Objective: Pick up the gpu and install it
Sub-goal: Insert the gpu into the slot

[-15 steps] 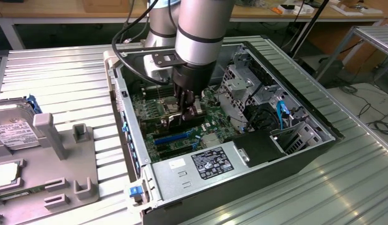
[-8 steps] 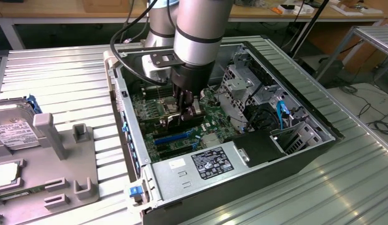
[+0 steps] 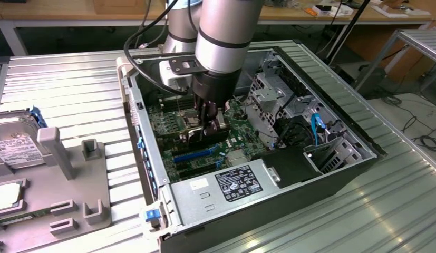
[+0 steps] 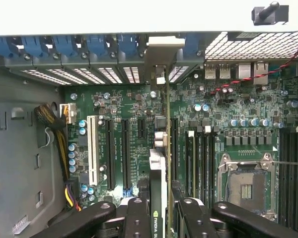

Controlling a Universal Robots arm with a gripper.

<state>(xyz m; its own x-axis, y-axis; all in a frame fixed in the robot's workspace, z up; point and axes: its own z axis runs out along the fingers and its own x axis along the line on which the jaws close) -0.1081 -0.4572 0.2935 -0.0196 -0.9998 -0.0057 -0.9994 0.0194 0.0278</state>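
- Ribbed metal desk (image 3: 77,89) carries an open computer case (image 3: 344,142) lying on its side; grey fixture tray (image 3: 70,205) sits well apart from the case on the exterior view's left, with a hard drive (image 3: 13,145) at its far-left edge.
- Background beyond the case: wooden benches with clutter, cables on the floor to the exterior view's right.
- End effector (image 4: 159,210) is down inside the case, fingers (image 4: 139,213) clenched on the gpu (image 4: 161,163), which it holds edge-on over the motherboard (image 4: 228,114).
- gpu's silver bracket (image 4: 161,54) sits at the case's rear slot wall, next to the blue retention clips (image 4: 97,44).
- Card edge looks lined up along one long slot (image 4: 175,148) near the middle of the motherboard; can't tell if it's seated.
- Risk: slight yaw or offset, and the edge connector lands on the slot wall instead of inside it, so a push bends card or slot.
- Risk: bracket tab catches the rear slot frame, tilting the card.
- Risk: narrow pinch on a thin board, so the card could pivot in the grip under insertion force.
- Risk: wires (image 4: 54,129) beside the motherboard are near, though apart from the card's path.
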